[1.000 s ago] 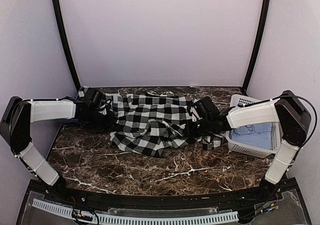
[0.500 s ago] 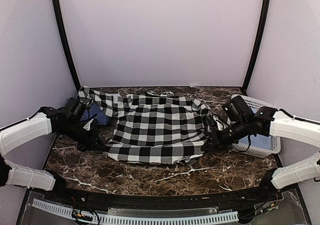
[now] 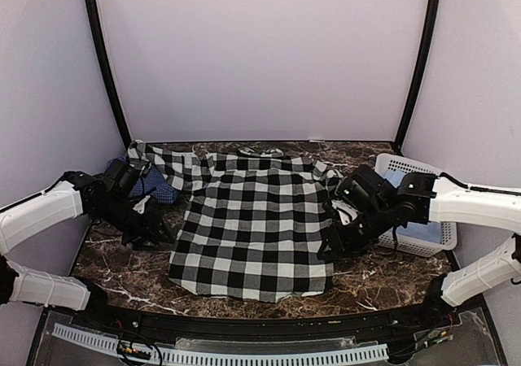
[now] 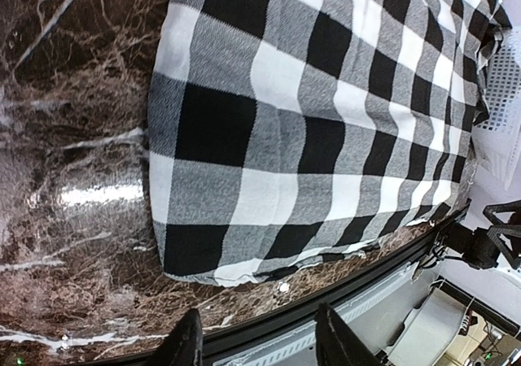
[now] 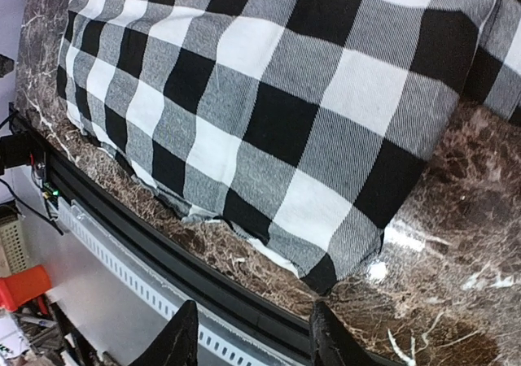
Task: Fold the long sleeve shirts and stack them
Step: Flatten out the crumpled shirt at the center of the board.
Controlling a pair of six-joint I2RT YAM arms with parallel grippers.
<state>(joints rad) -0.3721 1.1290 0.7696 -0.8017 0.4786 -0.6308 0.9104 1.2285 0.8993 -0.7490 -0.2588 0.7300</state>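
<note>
checked shirt (image 3: 252, 236), one, spread flat, blue shirt (image 3: 159, 191), one, bunched, basket (image 3: 396, 163), one, both jaws apart, empty

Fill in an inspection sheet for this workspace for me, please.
Surface: dark marble table, no spills seen.
Job's things: checked shirt spread flat in the middle, collar at the far side; dark blue shirt bunched at far left.
Clutter: white slotted basket at the right edge.
Grippers: left gripper and right gripper open and empty, at the checked shirt's sides.
Cables: thin wires by the front rail.
Surroundings: plain pale walls, black poles.
</note>
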